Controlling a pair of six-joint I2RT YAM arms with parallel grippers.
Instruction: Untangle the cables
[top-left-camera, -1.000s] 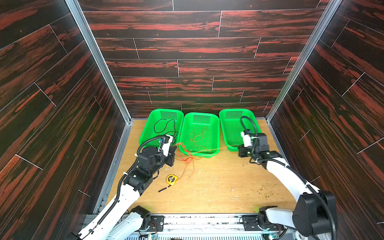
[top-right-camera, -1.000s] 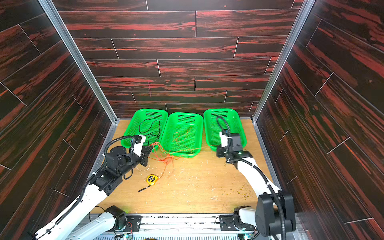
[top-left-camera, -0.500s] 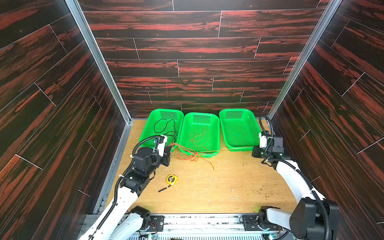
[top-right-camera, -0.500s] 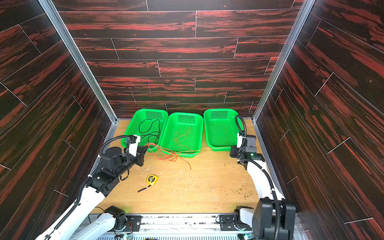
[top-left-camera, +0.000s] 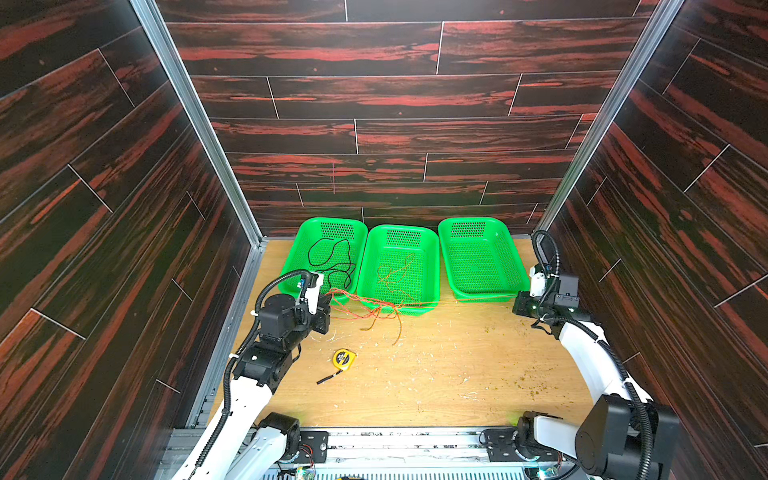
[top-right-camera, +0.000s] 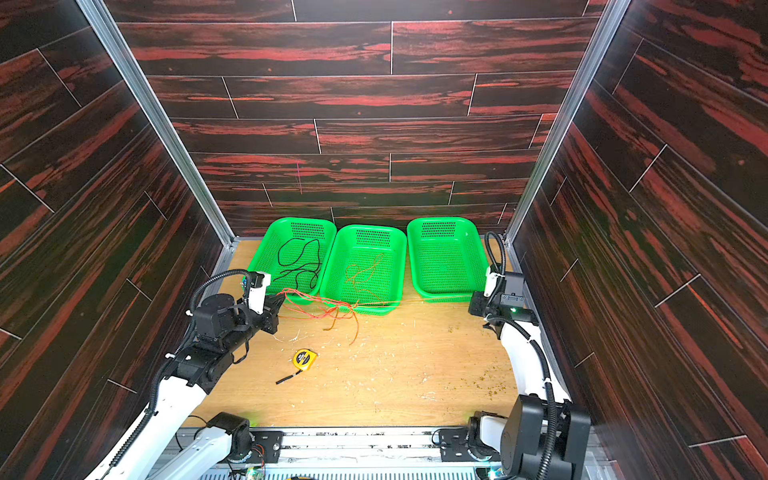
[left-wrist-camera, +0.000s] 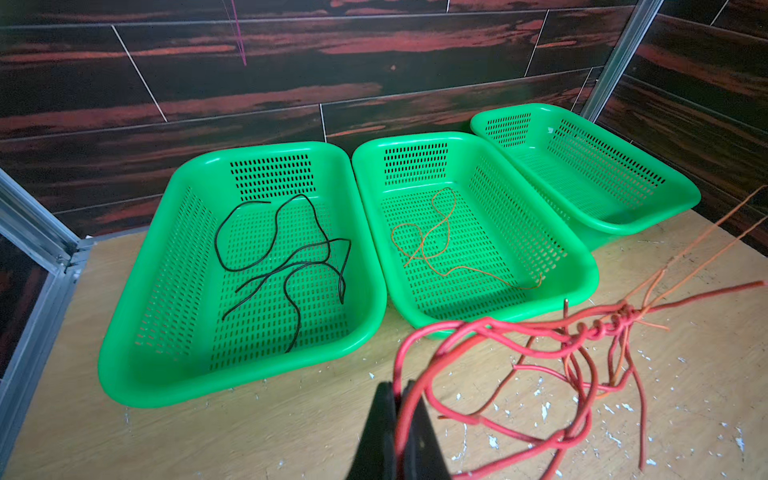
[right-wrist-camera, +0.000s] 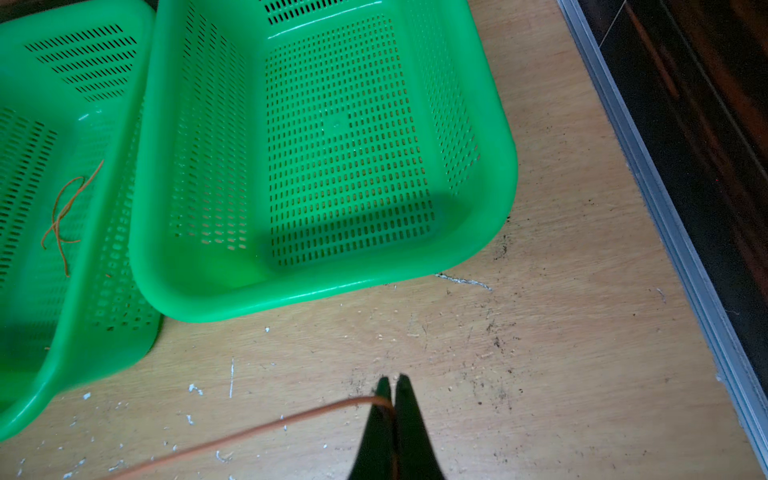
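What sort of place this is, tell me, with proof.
Probably a robot lab test cell: two robot arms, dark panel walls boxing in a wooden table, and three green baskets lined up.

Left basket (top-left-camera: 296, 259), middle basket (top-left-camera: 430, 266) and right basket (top-left-camera: 478, 257), green and perforated, are standing side by side along the back wall (top-left-camera: 395, 137). A yellow tape measure (top-left-camera: 344, 359) is lying on the table (top-left-camera: 449, 382), a black stick (top-left-camera: 328, 378) just beside it.

black cable (left-wrist-camera: 329, 248) loose; red cable (left-wrist-camera: 598, 328), orange cable (right-wrist-camera: 270, 427) knotted
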